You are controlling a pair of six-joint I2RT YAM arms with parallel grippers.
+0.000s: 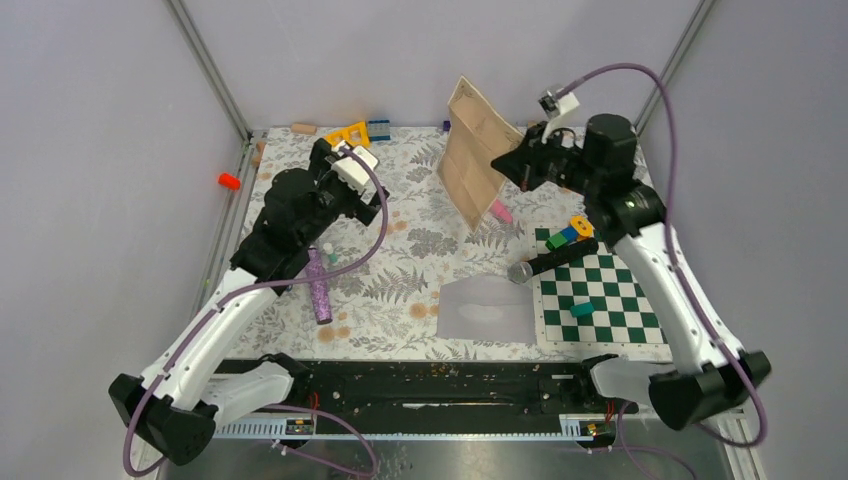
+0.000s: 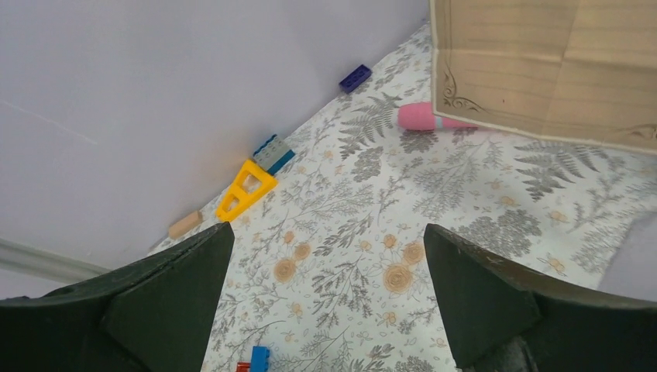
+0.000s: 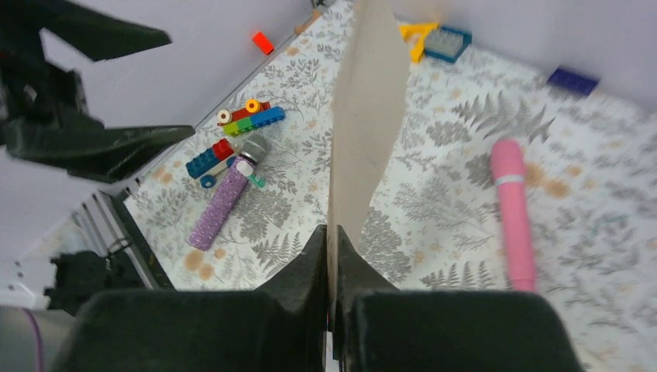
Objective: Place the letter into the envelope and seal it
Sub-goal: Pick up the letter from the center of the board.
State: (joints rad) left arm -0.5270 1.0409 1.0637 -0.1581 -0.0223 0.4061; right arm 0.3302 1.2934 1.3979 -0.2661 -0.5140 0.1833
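Letter: pinched on edge by right gripper, beyond envelope | envelope's long axis: left-right | left gripper: agape, empty, farther from envelope

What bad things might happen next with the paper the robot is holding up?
The letter is pinched at one edge only by the right gripper, so it may flop or slip. The envelope lies flat and unheld; it could slide when the letter pushes in.
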